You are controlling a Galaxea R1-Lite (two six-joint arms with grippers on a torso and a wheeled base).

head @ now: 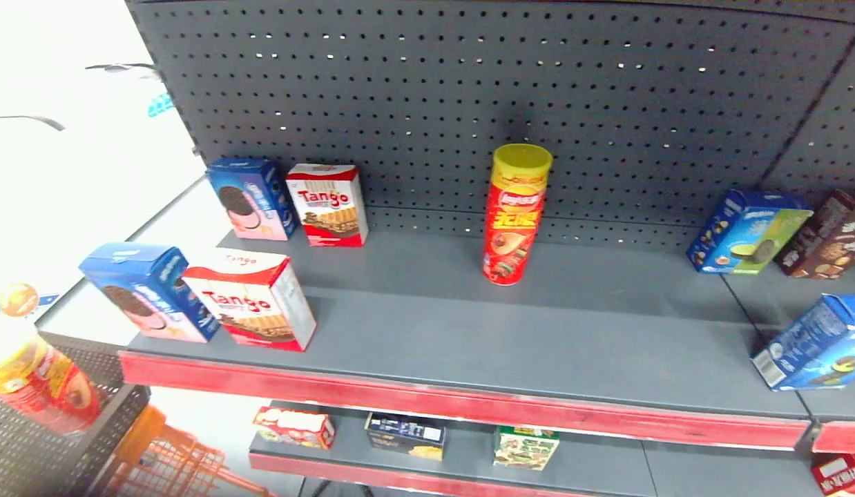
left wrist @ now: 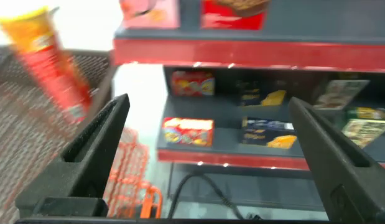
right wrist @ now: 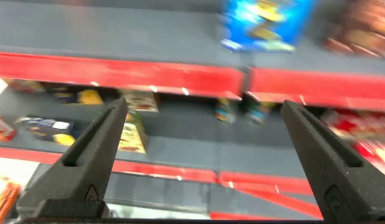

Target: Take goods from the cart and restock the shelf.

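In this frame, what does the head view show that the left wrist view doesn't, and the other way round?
Head view adds: the upright can on the upper shelf, the pegboard behind it, and the blue boxes at right. Left wrist view adds: the left gripper, open and empty, and a dark cable below the shelves. Shared: the tilted can over the cart, the red shelf edge, and the lower boxes.
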